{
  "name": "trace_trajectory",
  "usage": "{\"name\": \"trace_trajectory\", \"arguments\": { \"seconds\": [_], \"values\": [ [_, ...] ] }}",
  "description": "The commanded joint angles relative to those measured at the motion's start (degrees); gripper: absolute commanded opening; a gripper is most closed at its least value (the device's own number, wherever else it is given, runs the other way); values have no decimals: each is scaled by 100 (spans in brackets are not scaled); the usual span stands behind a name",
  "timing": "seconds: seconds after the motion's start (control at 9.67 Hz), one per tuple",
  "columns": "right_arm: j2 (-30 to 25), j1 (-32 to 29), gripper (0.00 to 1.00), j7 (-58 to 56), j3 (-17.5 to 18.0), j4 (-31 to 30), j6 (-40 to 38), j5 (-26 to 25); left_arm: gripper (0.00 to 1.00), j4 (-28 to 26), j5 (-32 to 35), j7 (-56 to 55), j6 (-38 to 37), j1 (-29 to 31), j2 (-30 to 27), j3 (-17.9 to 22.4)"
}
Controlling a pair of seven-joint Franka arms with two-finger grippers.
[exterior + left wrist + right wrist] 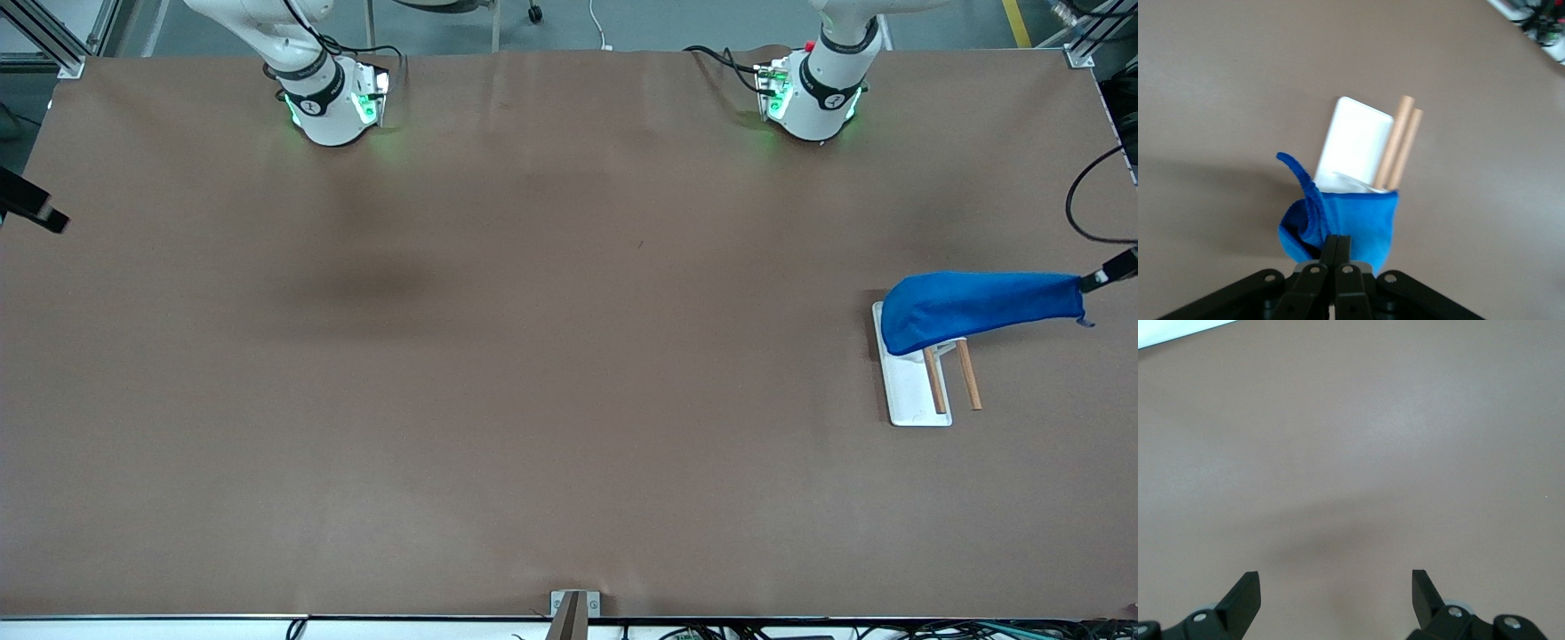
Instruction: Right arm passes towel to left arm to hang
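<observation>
One soft, limp towel (978, 307) droops over the rack (916, 391) beneath it, pinched at its hem by your left gripper (1336, 250); the right gripper (1335, 590), spread empty, waits well apart from the rack.

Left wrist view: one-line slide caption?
Left hand shut on the blue towel, holding it over the white-based rack and its two wooden rods.
</observation>
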Motion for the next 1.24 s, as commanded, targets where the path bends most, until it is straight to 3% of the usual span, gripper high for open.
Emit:
{"name": "trace_trajectory", "arguments": {
  "seconds": [0.0,0.1,0.21,0.31,0.52,0.62,0.72,0.83,1.14],
  "values": [
    [120,107,100,-11,-56,169,-109,-180,1,232,-269,72,255,9,748,40],
    [112,98,100,-2,-56,117,-127,-242,10,355,-436,28,255,0,968,40],
    [111,124,100,-2,-47,116,-118,-260,73,417,-490,-33,272,-43,1083,31],
    [111,159,100,-37,-3,125,-127,-582,100,557,-490,-77,464,-87,1110,23],
    [112,186,100,-46,32,125,-127,-664,100,786,-237,-1099,719,-88,1076,-300],
    [111,186,100,15,41,134,-127,-664,100,1030,469,-1845,756,-70,893,-546],
    [120,186,100,24,41,134,-127,-655,100,1033,1399,-2184,782,-62,647,-1123],
    [120,195,100,24,41,134,-127,-655,100,963,1826,-2309,791,-44,340,-1399],
    [120,204,100,33,41,134,-127,-655,100,586,2014,-2345,765,-44,-608,-1971]
  ]
}}
